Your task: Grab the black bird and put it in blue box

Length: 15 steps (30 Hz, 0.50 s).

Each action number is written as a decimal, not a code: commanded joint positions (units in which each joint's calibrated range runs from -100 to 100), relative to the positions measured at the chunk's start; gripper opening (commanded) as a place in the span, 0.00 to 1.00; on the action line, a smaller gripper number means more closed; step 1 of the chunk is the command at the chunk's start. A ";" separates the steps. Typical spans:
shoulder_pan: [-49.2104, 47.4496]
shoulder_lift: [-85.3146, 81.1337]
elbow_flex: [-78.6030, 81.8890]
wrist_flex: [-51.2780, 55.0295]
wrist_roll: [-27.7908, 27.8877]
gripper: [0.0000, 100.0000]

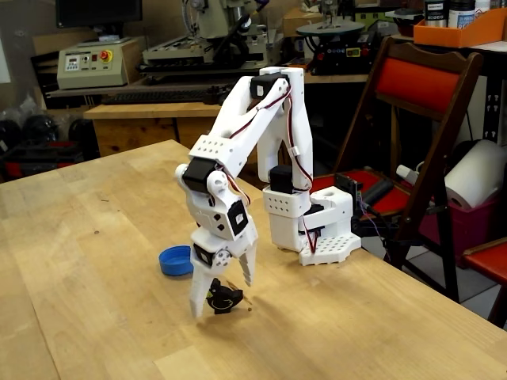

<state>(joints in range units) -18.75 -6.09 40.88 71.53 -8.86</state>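
In the fixed view, the black bird (224,300) stands on the wooden table (95,261), a tiny black figure with a yellow beak. My white gripper (223,294) points down over it, jaws spread, one finger (197,301) on its left and the other finger (248,269) behind its right. The bird sits between them; the fingers do not close on it. The blue box (176,260), a shallow round blue cap, lies on the table just left of and behind the gripper, empty as far as I can see.
The arm's white base (317,229) is clamped at the table's right edge. A red folding chair (412,150) stands beyond that edge. Workshop benches and machines fill the background.
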 commanded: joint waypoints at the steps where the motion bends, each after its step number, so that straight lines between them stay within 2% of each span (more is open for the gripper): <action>1: 0.68 -0.28 -1.15 -0.07 0.15 0.42; 15: 0.61 -0.28 -1.15 0.25 -0.10 0.41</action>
<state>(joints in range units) -18.75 -5.84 40.80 71.53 -8.86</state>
